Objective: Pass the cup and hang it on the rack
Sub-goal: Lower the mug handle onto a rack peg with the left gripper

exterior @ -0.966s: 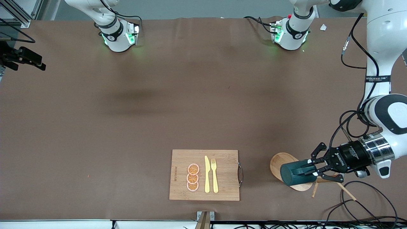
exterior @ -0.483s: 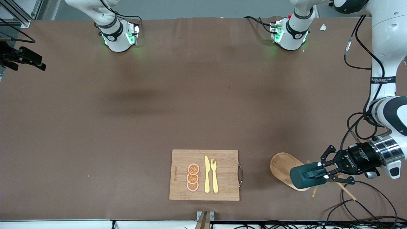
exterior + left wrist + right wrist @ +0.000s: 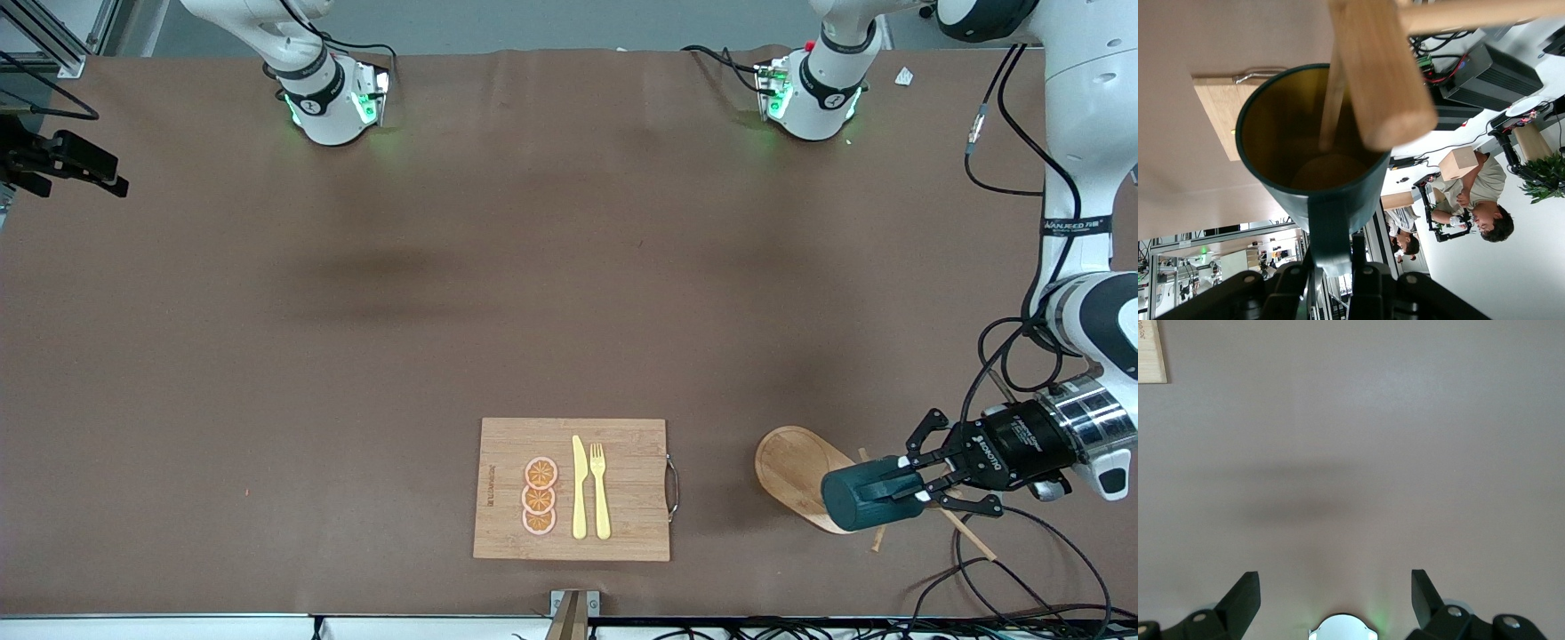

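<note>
Lower right of the front view: the left gripper (image 3: 916,487) is clamped on the cup's (image 3: 869,503) handle, holding it sideways over the rack (image 3: 796,471). In the left wrist view a wooden peg (image 3: 1383,73) sits right across the cup's mouth. The right gripper (image 3: 1335,595) waits with fingers spread wide over bare counter (image 3: 356,356). The cutting board (image 3: 572,489) sits bottom center.
</note>
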